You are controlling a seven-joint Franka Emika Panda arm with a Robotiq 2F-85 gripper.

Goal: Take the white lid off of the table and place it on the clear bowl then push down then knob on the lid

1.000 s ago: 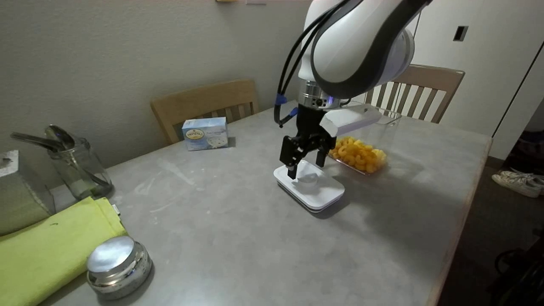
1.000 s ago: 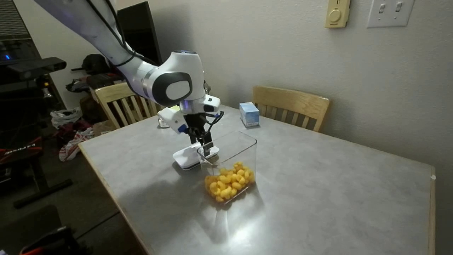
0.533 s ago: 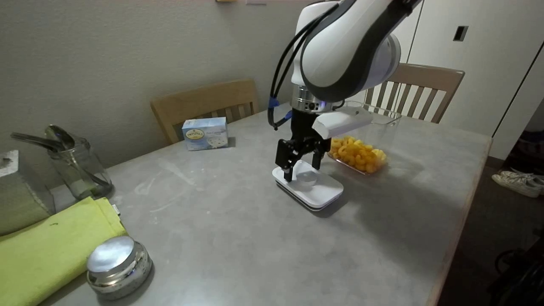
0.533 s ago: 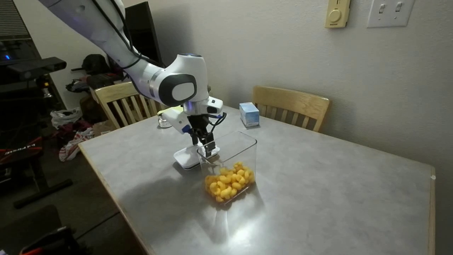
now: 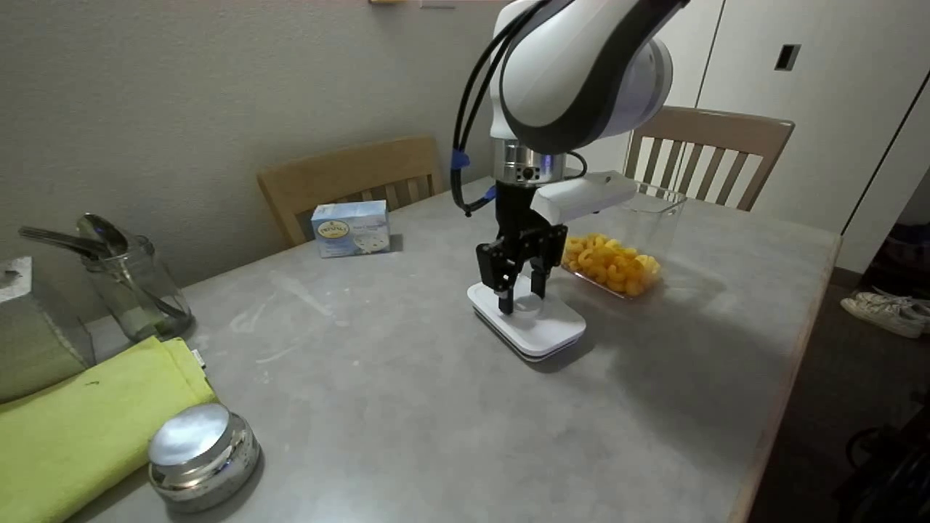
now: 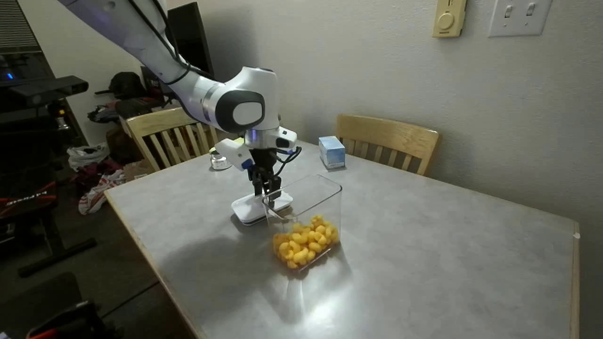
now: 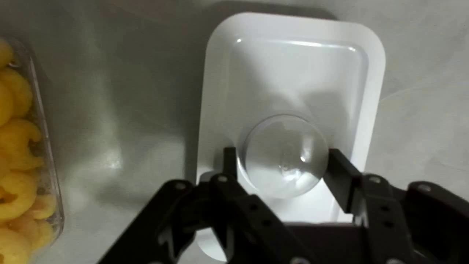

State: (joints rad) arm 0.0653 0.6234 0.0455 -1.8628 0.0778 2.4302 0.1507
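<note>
The white lid point(image 7: 289, 62) lies flat on the grey table point(image 5: 407, 392), also seen in both exterior views. Its raised round glossy knob point(image 7: 287, 157) shows in the wrist view. My gripper point(image 7: 280, 156) points down over the lid, one finger on each side of the knob. The right finger meets the knob's edge; at the left only a thin strip shows, so I cannot tell whether the fingers grip it. The clear bowl point(image 6: 325, 202), tall and see-through with orange-yellow puffs, stands close beside the lid. Its edge shows at the left of the wrist view point(image 7: 47, 154).
A blue-white tea box point(image 5: 352, 229) stands by the wall. A round metal container point(image 5: 203, 457), a yellow cloth point(image 5: 102, 414) and a glass jar with cutlery point(image 5: 138, 283) are at one end of the table. Wooden chairs point(image 6: 388, 136) stand against its edges.
My gripper has come down slightly, and its fingers have drawn closer together around the knob. The lid has barely moved. The clear bowl has not moved.
</note>
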